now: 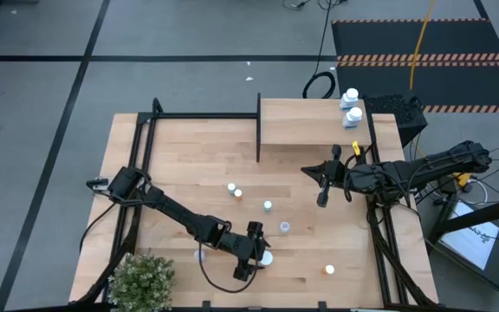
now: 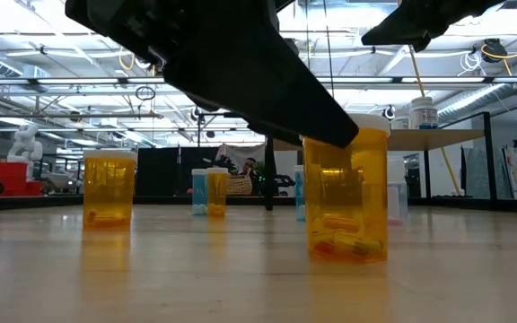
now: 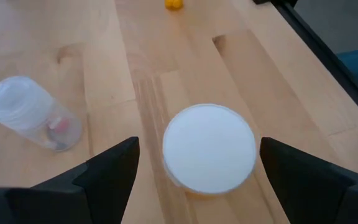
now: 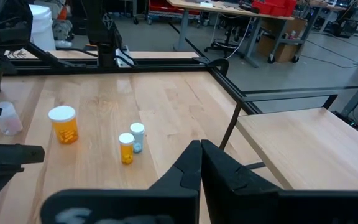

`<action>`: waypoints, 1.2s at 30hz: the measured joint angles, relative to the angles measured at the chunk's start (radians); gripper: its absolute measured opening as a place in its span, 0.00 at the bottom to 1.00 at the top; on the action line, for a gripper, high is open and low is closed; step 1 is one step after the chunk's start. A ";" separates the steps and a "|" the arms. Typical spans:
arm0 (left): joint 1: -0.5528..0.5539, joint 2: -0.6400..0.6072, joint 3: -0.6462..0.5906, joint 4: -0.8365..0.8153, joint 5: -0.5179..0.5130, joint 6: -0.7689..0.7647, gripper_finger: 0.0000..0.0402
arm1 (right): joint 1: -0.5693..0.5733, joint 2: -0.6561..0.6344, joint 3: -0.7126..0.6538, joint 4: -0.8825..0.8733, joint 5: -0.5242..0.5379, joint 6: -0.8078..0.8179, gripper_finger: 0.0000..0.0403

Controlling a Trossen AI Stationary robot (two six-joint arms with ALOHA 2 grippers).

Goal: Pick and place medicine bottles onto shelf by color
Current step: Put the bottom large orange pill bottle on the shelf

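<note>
Spread wide, my left gripper [image 3: 194,180] hangs straddling the white cap of an orange bottle [image 3: 209,148] near the table's front edge, a clear bottle [image 3: 33,115] just beside it. I judge this the pick step: next I must close on the top of the bottle. Farther right, my right gripper [image 1: 322,185] waits clenched and empty beside the shelf [image 1: 310,121].
</note>
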 joint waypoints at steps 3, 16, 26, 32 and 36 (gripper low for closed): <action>0.000 0.000 0.000 0.000 0.000 0.000 0.83 | 0.000 0.000 0.000 0.000 0.000 0.000 0.00; 0.000 0.000 0.000 0.000 0.000 0.009 0.61 | 0.000 0.000 0.000 0.000 0.001 0.000 0.00; 0.000 0.000 0.000 0.000 0.001 0.016 0.56 | 0.000 0.000 0.000 0.000 0.001 0.000 0.00; 0.000 0.000 0.000 0.000 0.001 0.019 0.57 | 0.000 0.000 0.000 0.000 0.001 0.000 0.00; 0.000 0.000 0.000 0.000 0.001 0.025 0.55 | 0.000 0.000 0.000 0.000 0.001 0.000 0.00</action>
